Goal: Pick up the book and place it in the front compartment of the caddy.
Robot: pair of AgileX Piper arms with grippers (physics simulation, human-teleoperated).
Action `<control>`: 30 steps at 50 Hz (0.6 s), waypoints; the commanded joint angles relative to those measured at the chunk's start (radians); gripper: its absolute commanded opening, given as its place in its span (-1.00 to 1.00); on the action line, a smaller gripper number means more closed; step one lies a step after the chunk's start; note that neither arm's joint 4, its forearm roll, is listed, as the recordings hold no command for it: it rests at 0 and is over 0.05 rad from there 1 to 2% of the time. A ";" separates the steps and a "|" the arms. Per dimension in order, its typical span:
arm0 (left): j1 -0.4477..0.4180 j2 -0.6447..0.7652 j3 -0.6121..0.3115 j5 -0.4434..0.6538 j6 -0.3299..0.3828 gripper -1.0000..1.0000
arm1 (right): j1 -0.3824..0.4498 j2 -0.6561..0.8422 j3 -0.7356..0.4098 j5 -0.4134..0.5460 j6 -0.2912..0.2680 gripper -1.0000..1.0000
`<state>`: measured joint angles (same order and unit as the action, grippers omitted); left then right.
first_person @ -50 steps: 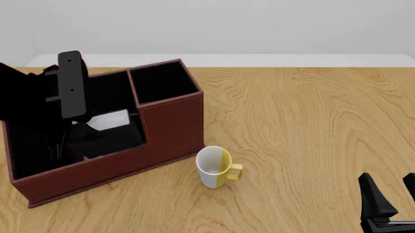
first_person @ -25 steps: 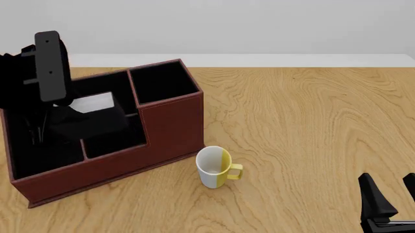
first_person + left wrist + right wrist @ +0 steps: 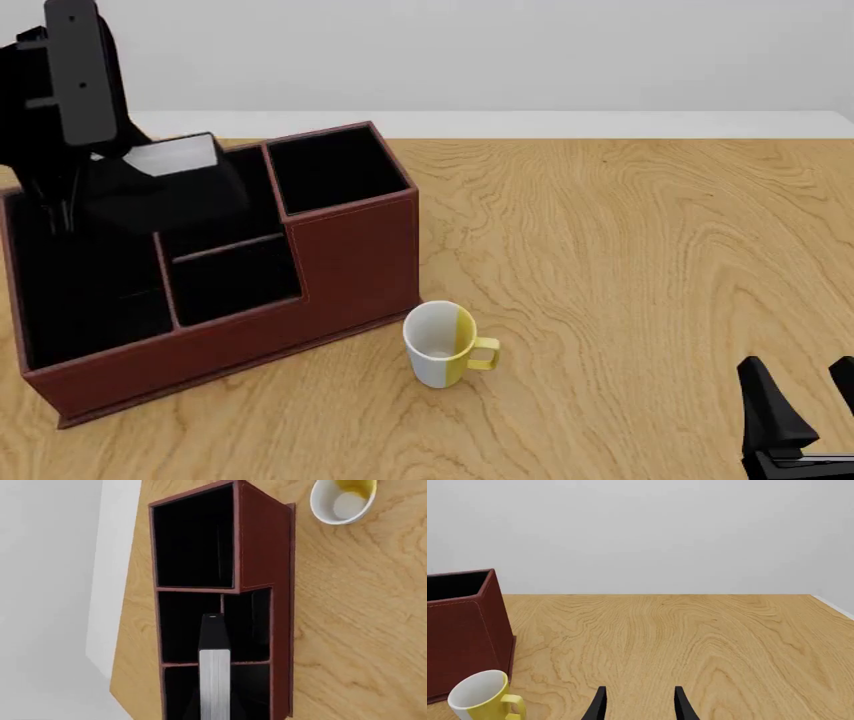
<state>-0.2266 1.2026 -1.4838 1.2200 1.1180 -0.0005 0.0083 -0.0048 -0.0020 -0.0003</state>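
Observation:
My left gripper (image 3: 131,188) is shut on the black book (image 3: 180,190), whose white-grey panel faces up. It holds the book tilted above the back left cells of the reddish-brown caddy (image 3: 354,260). In the left wrist view the book (image 3: 215,665) shows edge-on over the caddy's (image 3: 263,545) middle cells, and the fingers are hidden behind it. My right gripper (image 3: 805,400) is open and empty, low at the near right, far from the caddy. It also shows in the right wrist view (image 3: 639,705).
A white-and-yellow mug (image 3: 441,345) stands upright on the wooden table (image 3: 627,250) just in front of the caddy's right corner. It also shows in the left wrist view (image 3: 343,500) and the right wrist view (image 3: 484,700). The caddy's (image 3: 460,625) taller cell is at its back right.
My left arm has risen and moved back and to the left, lifting the book from low inside the caddy's cells to above its rim. The right arm has not moved.

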 commanded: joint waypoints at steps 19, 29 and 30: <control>0.006 0.093 -0.060 0.000 -0.017 -1.00 | 0.000 0.000 0.000 0.000 0.000 1.00; -0.010 0.120 -0.088 0.000 -0.044 -1.00 | 0.000 0.000 0.000 0.000 0.000 1.00; -0.011 0.122 -0.089 0.000 -0.048 -1.00 | 0.000 0.000 0.000 0.000 0.000 1.00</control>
<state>-0.2254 1.3052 -1.5450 1.2200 1.0781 -0.0005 0.0083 -0.0048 -0.0020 -0.0002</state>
